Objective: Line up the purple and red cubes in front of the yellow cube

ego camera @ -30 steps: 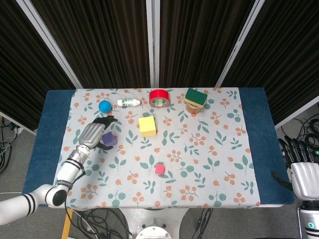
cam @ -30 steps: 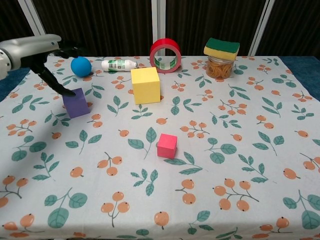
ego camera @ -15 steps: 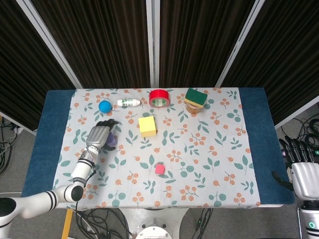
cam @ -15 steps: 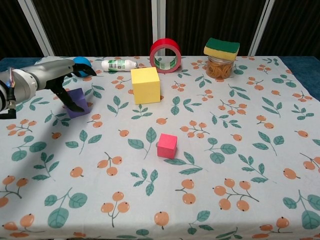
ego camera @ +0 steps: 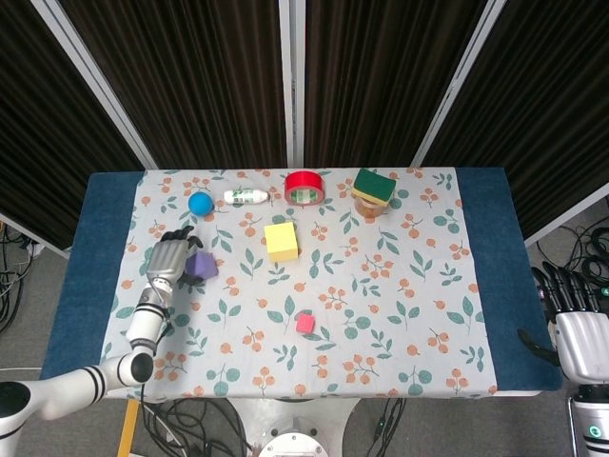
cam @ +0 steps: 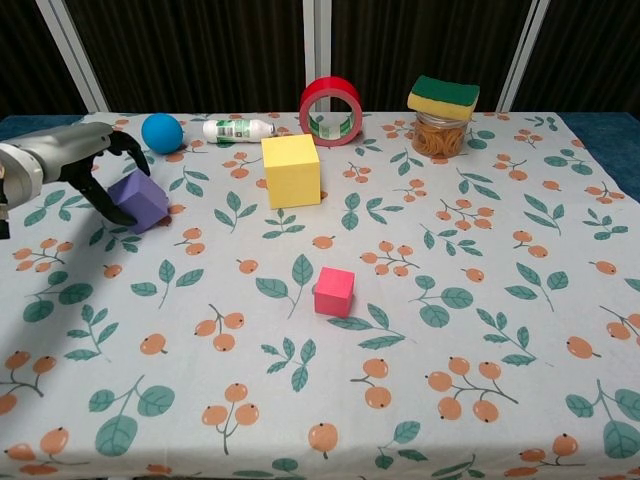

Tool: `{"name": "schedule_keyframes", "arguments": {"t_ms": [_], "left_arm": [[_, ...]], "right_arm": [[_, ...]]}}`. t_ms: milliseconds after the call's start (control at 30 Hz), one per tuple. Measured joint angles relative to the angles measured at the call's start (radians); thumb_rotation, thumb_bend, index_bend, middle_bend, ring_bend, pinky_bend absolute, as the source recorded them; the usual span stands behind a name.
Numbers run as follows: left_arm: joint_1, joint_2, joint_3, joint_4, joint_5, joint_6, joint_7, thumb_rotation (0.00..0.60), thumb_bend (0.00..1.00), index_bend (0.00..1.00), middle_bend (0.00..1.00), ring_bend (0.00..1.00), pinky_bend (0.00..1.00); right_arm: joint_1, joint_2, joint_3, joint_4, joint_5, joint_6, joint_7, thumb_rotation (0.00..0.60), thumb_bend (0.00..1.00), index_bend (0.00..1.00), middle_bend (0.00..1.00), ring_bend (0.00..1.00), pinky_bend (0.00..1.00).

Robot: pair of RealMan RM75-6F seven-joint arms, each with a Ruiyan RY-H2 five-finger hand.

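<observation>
The purple cube (cam: 140, 200) is held tilted at the far left of the table, gripped by the left hand (cam: 95, 172), whose dark fingers (cam: 118, 206) are curled around its left side. In the head view the same cube (ego camera: 201, 265) is seen just right of that hand (ego camera: 167, 259), with the silver forearm running toward the near left corner. The yellow cube (cam: 290, 170) is set to the right of it, toward the far middle, and the red cube (cam: 334, 291) lies well apart from both, nearer and slightly right of the yellow one. Behind the purple cube a blue ball (cam: 161, 132) is found, with a small white bottle (cam: 236, 130) laid on its side just to the right. A red tape roll (cam: 330, 108) is stood on edge at the far centre, and a jar (cam: 440, 134) topped by a green and yellow sponge (cam: 443, 95) is placed further right. The table is covered by a white floral cloth (cam: 480, 300) printed with leaves and orange berries, over a blue underlay (ego camera: 490, 238) shown at both ends. Dark curtains (ego camera: 209, 76) divided by pale strips are hung behind. The right hand (ego camera: 579, 333) is kept off the table at the near right, nothing being held, with fingers extended and slightly apart.
</observation>
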Motion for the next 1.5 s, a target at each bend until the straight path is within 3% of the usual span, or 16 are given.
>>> {"name": "schedule_keyframes", "arguments": {"t_ms": [600,1033,1233,1500], "left_arm": [[-0.010,0.003,-0.021,-0.028,-0.014,-0.037,-0.039,0.600,0.11,0.47,0.21,0.15,0.15],[-0.019,-0.010,-0.011,-0.007,0.012,-0.003,-0.011,0.600,0.25,0.59,0.27,0.15,0.15],[-0.012,0.017,-0.016,-0.085,0.043,0.028,-0.020,0.600,0.25,0.60,0.27,0.15,0.15],[-0.014,0.062,-0.021,-0.301,0.134,0.089,-0.016,0.600,0.25,0.59,0.27,0.15,0.15]], "right_arm": [[-0.007,0.001,0.001,0.000,0.008,0.005,0.006,0.600,0.10,0.00,0.03,0.00,0.05],[-0.009,-0.001,0.001,0.014,0.009,0.006,0.024,0.600,0.10,0.00,0.03,0.00,0.05],[-0.010,-0.002,0.001,0.019,0.003,0.009,0.031,0.600,0.10,0.00,0.03,0.00,0.05],[-0.022,0.000,-0.004,0.023,-0.003,0.027,0.042,0.600,0.10,0.00,0.03,0.00,0.05]]}}
